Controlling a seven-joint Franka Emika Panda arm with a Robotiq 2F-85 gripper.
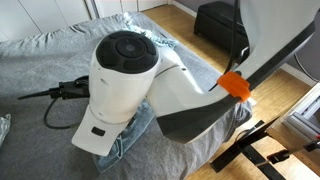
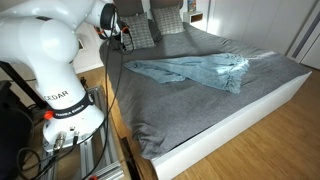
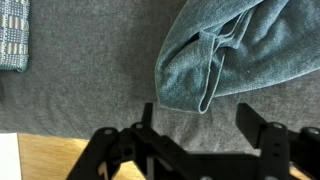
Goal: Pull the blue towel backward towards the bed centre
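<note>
Wrist view, nearest first: gripper (image 3: 200, 135) sits at bottom of frame, fingers (image 3: 252, 122) spread wide, nothing btwn them, i.e. released and empty. A strip of wood floor (image 3: 40, 155) shows at lower left, then the grey bed (image 3: 100, 90) begins. So the pincer hangs abt over the near edge of the mattress, not above the cloth.

Next out: blue towel (image 3: 230, 50). Its closest bit is a folded, rounded end lying just beyond the fingers and straight ahead of the gap btwn them. It is apart from them, no contact. From there the cloth runs away up-right, out of frame.

In an exterior view the blue towel (image 2: 195, 70) lies crumpled mid-bed, long axis across the bed left to right, w/ bare grey cover (image 2: 200, 115) on its near side. In an exterior view the arm's white joint (image 1: 125, 70) hides most of it; only scraps of blue towel (image 1: 135, 135) show.

Farthest: pillows (image 2: 165, 22) at the head of the bed, and a checked pillow (image 3: 12, 35) at far left in wrist view.

Judgement: grasp not yet made. The coming move hinges on the towel lying ahead of the open fingers: advance, drop onto that folded end, pinch, then drag. Risks: the thin fold slips out, or the cover gets pinched w/ it.
</note>
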